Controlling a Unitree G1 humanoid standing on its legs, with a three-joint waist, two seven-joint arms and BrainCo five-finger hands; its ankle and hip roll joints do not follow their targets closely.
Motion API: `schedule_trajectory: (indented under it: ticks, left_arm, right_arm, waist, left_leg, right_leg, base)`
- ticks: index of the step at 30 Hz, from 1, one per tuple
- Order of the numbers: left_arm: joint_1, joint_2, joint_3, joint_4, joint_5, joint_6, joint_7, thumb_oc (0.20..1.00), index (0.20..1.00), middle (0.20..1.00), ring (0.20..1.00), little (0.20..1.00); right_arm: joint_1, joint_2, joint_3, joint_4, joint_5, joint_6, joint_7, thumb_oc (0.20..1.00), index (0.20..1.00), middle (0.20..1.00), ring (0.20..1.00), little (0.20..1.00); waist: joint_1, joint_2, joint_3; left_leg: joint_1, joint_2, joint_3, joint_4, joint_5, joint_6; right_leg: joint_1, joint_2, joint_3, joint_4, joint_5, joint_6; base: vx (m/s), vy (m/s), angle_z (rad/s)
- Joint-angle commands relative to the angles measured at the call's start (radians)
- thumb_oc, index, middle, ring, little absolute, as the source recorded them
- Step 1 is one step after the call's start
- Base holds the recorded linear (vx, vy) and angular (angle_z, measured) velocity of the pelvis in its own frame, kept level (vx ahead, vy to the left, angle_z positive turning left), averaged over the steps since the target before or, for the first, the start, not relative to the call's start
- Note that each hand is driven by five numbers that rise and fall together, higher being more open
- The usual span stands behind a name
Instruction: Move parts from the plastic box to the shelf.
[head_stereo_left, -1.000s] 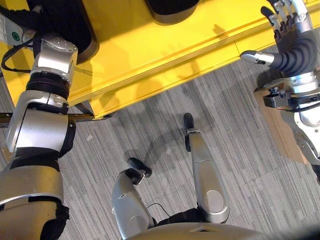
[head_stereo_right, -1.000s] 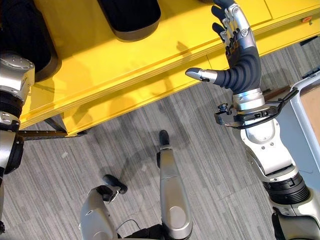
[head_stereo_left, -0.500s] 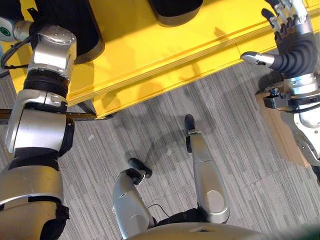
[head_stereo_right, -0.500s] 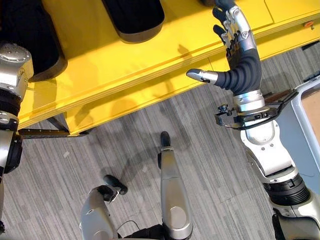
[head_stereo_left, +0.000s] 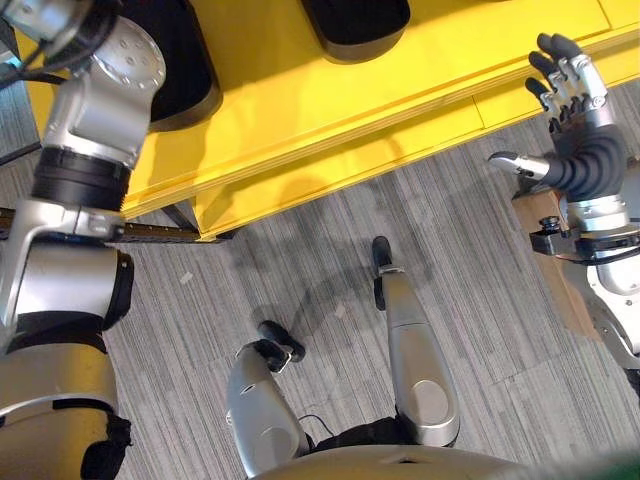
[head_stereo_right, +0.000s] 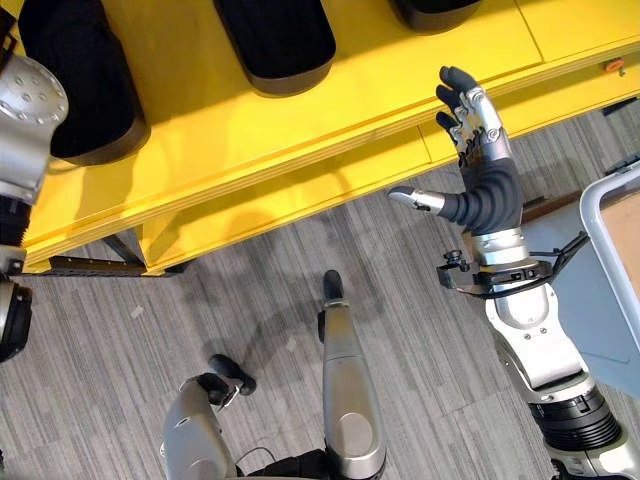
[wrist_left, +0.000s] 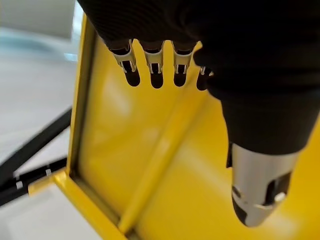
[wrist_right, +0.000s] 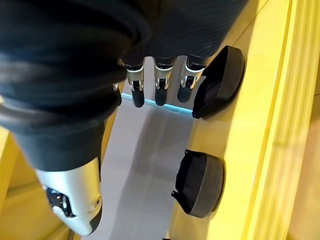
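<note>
- Right robot hand (head_stereo_right: 478, 165) raised at the front edge of the yellow shelf (head_stereo_right: 300, 130), fingers straight and spread, thumb stuck out sideways toward the robot's left, nothing held.
- In the right wrist view, same robot hand (wrist_right: 75, 165) with fingers extended over the shelf, thumb apart.
- Left robot hand (wrist_left: 250, 165) seen in its own wrist view, fingers straight in a row, thumb apart, pointing up at the underside of the upper yellow shelf near a corner; empty.
- Left arm reaching up along the left side of the head views, over the shelf's left end.
- Shelf a flat yellow board with a stepped front edge, running diagonally across the top of the head views; grey striped carpet floor (head_stereo_right: 250, 300) below it.
- Light-rimmed bin or cart edge (head_stereo_right: 615, 260) at the right border, beside the right arm.
- Three dark parts on the shelf: one at the left (head_stereo_right: 75, 85), one in the middle (head_stereo_right: 280, 45), one cut off at the top (head_stereo_right: 435, 10).
- Parts oblong, rounded, long axes pointing away from the shelf's front edge, lying side by side and well apart.
- Two of them (wrist_right: 200, 182) (wrist_right: 220, 80) visible past the right fingers.
</note>
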Motion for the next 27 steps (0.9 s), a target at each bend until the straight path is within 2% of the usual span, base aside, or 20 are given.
schedule_trajectory:
  ticks: [1, 3, 5, 8, 9, 11, 12, 13, 14, 15, 16, 17, 20, 21, 22, 24, 25, 27]
  left_arm:
    - [0.088, 0.064, 0.049, -0.131, 0.122, -0.040, -0.081, 1.000, 1.000, 1.000, 1.000, 1.000]
    - [0.154, 0.043, 0.060, -0.216, 0.147, -0.048, -0.111, 1.000, 1.000, 1.000, 1.000, 1.000]
    - [0.224, 0.020, 0.088, -0.275, 0.155, -0.087, -0.142, 1.000, 1.000, 1.000, 1.000, 1.000]
    - [0.439, -0.058, 0.138, -0.427, 0.102, -0.221, -0.268, 1.000, 1.000, 1.000, 1.000, 1.000]
    - [0.622, -0.132, 0.153, -0.542, 0.063, -0.347, -0.425, 1.000, 1.000, 1.000, 1.000, 1.000]
    - [0.761, -0.192, 0.150, -0.635, 0.010, -0.448, -0.556, 1.000, 1.000, 1.000, 1.000, 1.000]
    - [0.896, -0.239, 0.146, -0.711, -0.053, -0.512, -0.670, 1.000, 1.000, 1.000, 1.000, 1.000]
    - [1.001, -0.269, 0.155, -0.755, -0.184, -0.579, -0.832, 1.000, 1.000, 1.000, 1.000, 1.000]
    - [1.050, -0.278, 0.149, -0.772, -0.318, -0.590, -0.940, 1.000, 1.000, 1.000, 1.000, 1.000]
    - [1.085, -0.290, 0.139, -0.776, -0.507, -0.564, -1.075, 1.000, 1.000, 1.000, 1.000, 1.000]
    - [1.162, -0.308, 0.112, -0.764, -0.791, -0.512, -1.339, 1.000, 1.000, 1.000, 1.000, 1.000]
    - [1.215, -0.321, 0.097, -0.739, -0.873, -0.506, -1.411, 1.000, 1.000, 1.000, 1.000, 1.000]
    - [1.286, -0.327, 0.111, -0.701, -0.890, -0.499, -1.459, 1.000, 1.000, 1.000, 1.000, 1.000]
    - [1.310, -0.329, 0.119, -0.687, -0.898, -0.482, -1.476, 1.000, 1.000, 1.000, 1.000, 1.000]
    - [1.331, -0.331, 0.127, -0.666, -0.863, -0.491, -1.461, 1.000, 1.000, 1.000, 1.000, 1.000]
    - [1.366, -0.334, 0.137, -0.644, -0.893, -0.460, -1.503, 1.000, 1.000, 1.000, 1.000, 1.000]
    - [1.382, -0.336, 0.143, -0.630, -0.855, -0.464, -1.504, 1.000, 1.000, 1.000, 1.000, 1.000]
    - [1.427, -0.332, 0.150, -0.578, -0.831, -0.426, -1.521, 1.000, 1.000, 1.000, 1.000, 1.000]
  right_arm:
    - [-0.011, 0.035, -0.045, -0.067, -0.038, -0.077, -0.015, 1.000, 1.000, 1.000, 1.000, 1.000]
    - [0.007, 0.052, -0.041, -0.070, -0.052, -0.077, -0.019, 1.000, 1.000, 1.000, 1.000, 1.000]
    - [0.024, 0.065, -0.038, -0.068, -0.062, -0.085, -0.021, 1.000, 1.000, 1.000, 1.000, 1.000]
    - [0.073, 0.106, -0.033, -0.073, -0.082, -0.090, -0.034, 1.000, 1.000, 1.000, 1.000, 1.000]
    - [0.111, 0.138, -0.040, -0.068, -0.076, -0.081, -0.052, 1.000, 1.000, 1.000, 1.000, 1.000]
    - [0.138, 0.160, -0.052, -0.069, -0.073, -0.074, -0.059, 1.000, 1.000, 1.000, 1.000, 1.000]
    - [0.175, 0.160, -0.061, -0.077, -0.063, -0.066, -0.063, 1.000, 1.000, 1.000, 1.000, 1.000]
    - [0.212, 0.151, -0.067, -0.080, -0.027, -0.042, -0.054, 1.000, 1.000, 1.000, 1.000, 1.000]
    - [0.230, 0.147, -0.065, -0.069, -0.007, -0.029, -0.041, 1.000, 1.000, 1.000, 1.000, 1.000]
    - [0.241, 0.142, -0.060, -0.055, 0.040, -0.012, -0.011, 1.000, 1.000, 1.000, 1.000, 1.000]
    - [0.248, 0.151, -0.037, -0.004, 0.127, 0.018, 0.047, 1.000, 1.000, 1.000, 1.000, 1.000]
    - [0.259, 0.167, -0.027, 0.056, 0.201, 0.031, 0.064, 1.000, 1.000, 1.000, 1.000, 1.000]
    - [0.315, 0.190, -0.038, 0.110, 0.150, 0.003, 0.037, 1.000, 1.000, 1.000, 1.000, 1.000]
    - [0.339, 0.192, -0.050, 0.124, 0.116, 0.006, 0.029, 1.000, 1.000, 1.000, 1.000, 1.000]
    - [0.358, 0.192, -0.056, 0.143, 0.126, 0.027, 0.030, 1.000, 1.000, 1.000, 1.000, 1.000]
    - [0.395, 0.197, -0.067, 0.167, 0.119, 0.040, 0.034, 1.000, 1.000, 1.000, 1.000, 1.000]
    - [0.412, 0.203, -0.069, 0.182, 0.119, 0.050, 0.040, 1.000, 1.000, 1.000, 1.000, 1.000]
    - [0.457, 0.212, -0.065, 0.229, 0.085, 0.061, 0.071, 1.000, 1.000, 1.000, 1.000, 1.000]
  waist:
    - [-0.002, -0.026, -0.024]
    - [0.008, -0.025, -0.024]
    - [0.018, -0.024, -0.024]
    - [0.048, -0.016, -0.039]
    - [0.076, -0.008, -0.055]
    - [0.100, -0.001, -0.066]
    - [0.121, 0.007, -0.087]
    - [0.139, 0.015, -0.112]
    - [0.149, 0.017, -0.128]
    - [0.158, 0.020, -0.142]
    - [0.181, 0.024, -0.167]
    - [0.195, 0.024, -0.185]
    - [0.204, 0.018, -0.216]
    - [0.205, 0.015, -0.229]
    - [0.205, 0.012, -0.244]
    - [0.204, 0.008, -0.266]
    - [0.202, 0.006, -0.279]
    - [0.194, 0.002, -0.309]
  left_leg:
    - [-0.053, -0.097, -0.018, -0.030, 0.013, 0.100]
    - [-0.044, -0.105, -0.027, -0.037, 0.011, 0.103]
    - [-0.033, -0.112, -0.036, -0.044, 0.011, 0.104]
    - [0.004, -0.132, -0.059, -0.082, 0.025, 0.100]
    - [0.048, -0.152, -0.073, -0.135, 0.041, 0.096]
    - [0.087, -0.162, -0.084, -0.183, 0.057, 0.088]
    - [0.134, -0.169, -0.091, -0.232, 0.075, 0.080]
    - [0.179, -0.171, -0.092, -0.271, 0.094, 0.071]
    - [0.204, -0.169, -0.094, -0.291, 0.105, 0.065]
    - [0.227, -0.169, -0.095, -0.308, 0.109, 0.063]
    - [0.270, -0.164, -0.095, -0.347, 0.126, 0.051]
    - [0.307, -0.169, -0.095, -0.393, 0.142, 0.043]
    - [0.352, -0.174, -0.096, -0.456, 0.172, 0.035]
    - [0.366, -0.176, -0.097, -0.479, 0.182, 0.033]
    - [0.380, -0.179, -0.101, -0.501, 0.192, 0.032]
    - [0.399, -0.178, -0.098, -0.531, 0.206, 0.026]
    - [0.415, -0.177, -0.089, -0.553, 0.212, 0.024]
    - [0.460, -0.168, -0.069, -0.628, 0.243, 0.011]
  right_leg:
    - [0.070, 0.072, -0.049, 0.061, -0.195, -0.030]
    - [0.082, 0.073, -0.051, 0.060, -0.197, -0.029]
    - [0.098, 0.073, -0.054, 0.055, -0.197, -0.028]
    - [0.146, 0.070, -0.064, 0.027, -0.198, -0.021]
    - [0.200, 0.058, -0.084, -0.014, -0.193, -0.014]
    - [0.249, 0.047, -0.106, -0.050, -0.190, -0.009]
    - [0.310, 0.036, -0.135, -0.093, -0.186, -0.007]
    - [0.368, 0.026, -0.160, -0.136, -0.183, -0.006]
    - [0.405, 0.022, -0.174, -0.160, -0.178, -0.009]
    - [0.433, 0.017, -0.183, -0.181, -0.174, -0.009]
    - [0.492, 0.012, -0.213, -0.229, -0.163, -0.009]
    - [0.534, 0.015, -0.231, -0.270, -0.153, -0.011]
    - [0.577, 0.021, -0.239, -0.332, -0.123, -0.005]
    - [0.589, 0.022, -0.238, -0.354, -0.110, -0.002]
    - [0.600, 0.022, -0.234, -0.374, -0.095, 0.000]
    - [0.617, 0.020, -0.233, -0.405, -0.076, 0.007]
    - [0.628, 0.016, -0.233, -0.427, -0.064, 0.014]
    - [0.657, 0.007, -0.234, -0.495, -0.023, 0.035]
  base:
    - [-0.03, -0.061, 0.03]
    - [-0.02, -0.066, 0.07]
    - [-0.02, -0.075, 0.12]
    - [-0.02, -0.113, 0.14]
    - [-0.05, -0.122, 0.27]
    - [-0.05, -0.088, 0.42]
    - [0.00, -0.075, 0.49]
    - [0.04, -0.079, 0.37]
    - [0.06, -0.076, 0.49]
    - [0.06, -0.110, 0.44]
    - [0.03, -0.122, 0.36]
    - [0.02, -0.119, 0.18]
    - [0.01, -0.027, 0.03]
    - [0.04, 0.026, -0.05]
    - [0.06, 0.042, -0.02]
    - [0.08, 0.052, -0.05]
    - [0.10, 0.058, -0.04]
    - [0.10, 0.070, -0.05]
